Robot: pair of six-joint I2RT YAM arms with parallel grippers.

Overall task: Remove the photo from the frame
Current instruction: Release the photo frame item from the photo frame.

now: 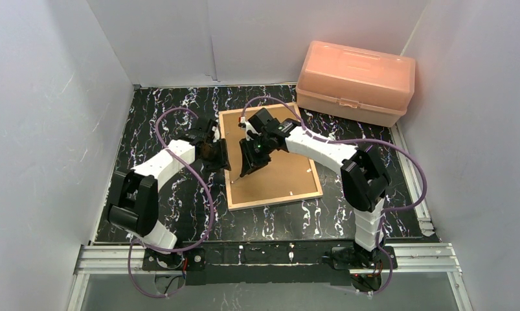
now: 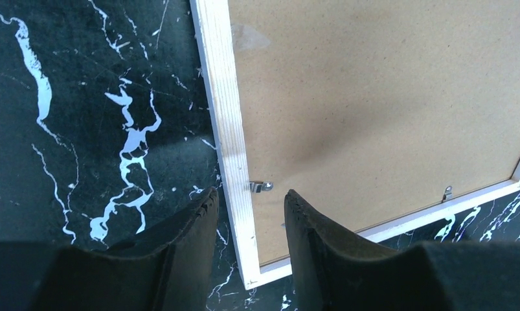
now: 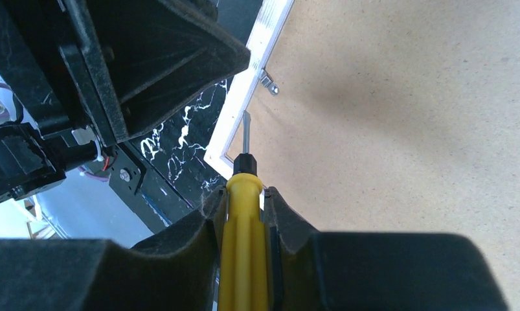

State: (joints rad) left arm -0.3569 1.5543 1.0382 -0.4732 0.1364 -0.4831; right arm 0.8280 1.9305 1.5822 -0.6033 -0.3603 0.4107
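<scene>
The frame (image 1: 276,199) lies face down on the black marble table, its light wood edge (image 2: 226,129) around the plain brown backing board (image 2: 373,97). The photo is hidden under that board. My left gripper (image 2: 249,197) is open, its fingers on either side of the frame's left edge near a small metal clip (image 2: 260,187); it also shows in the top view (image 1: 217,155). My right gripper (image 3: 244,194) is shut on a yellow-handled screwdriver (image 3: 244,220). The screwdriver's metal tip (image 3: 246,116) points at the board's left edge, just short of the clip (image 3: 268,82).
A pink plastic box (image 1: 355,81) stands at the back right, just beyond the frame's far corner. A second clip (image 2: 446,192) sits on the frame's near edge. White walls close in the table on three sides. The two grippers are close together over the frame's left side.
</scene>
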